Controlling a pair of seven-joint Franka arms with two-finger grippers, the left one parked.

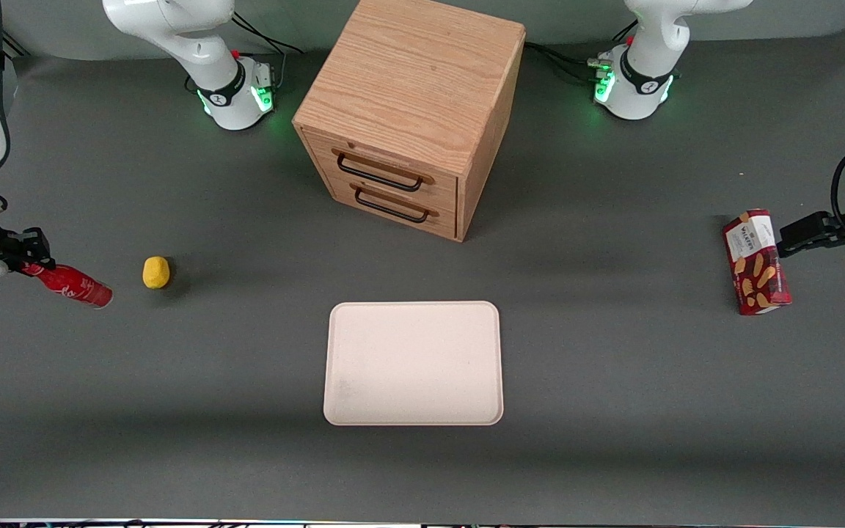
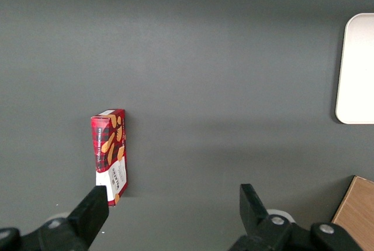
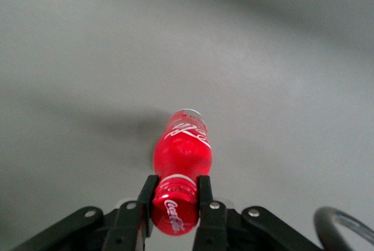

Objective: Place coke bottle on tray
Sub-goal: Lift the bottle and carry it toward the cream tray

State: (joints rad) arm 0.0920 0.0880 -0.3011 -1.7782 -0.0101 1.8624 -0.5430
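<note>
The coke bottle point(image 1: 70, 285) is small and red with white script. It hangs tilted, cap end in my right gripper point(image 1: 30, 258), at the working arm's end of the table. In the right wrist view the gripper point(image 3: 175, 195) is shut on the bottle's red cap, with the body point(image 3: 182, 145) pointing away toward the grey tabletop. The bottle looks lifted well off the table. The pale cream-pink tray point(image 1: 414, 363) lies flat and empty near the middle of the table, nearer the front camera than the drawer cabinet. Its edge shows in the left wrist view point(image 2: 356, 69).
A wooden two-drawer cabinet point(image 1: 411, 110) stands farther from the camera than the tray. A small yellow object point(image 1: 156, 272) lies beside the bottle, between it and the tray. A red snack box point(image 1: 756, 262) lies toward the parked arm's end, also in the left wrist view point(image 2: 110, 154).
</note>
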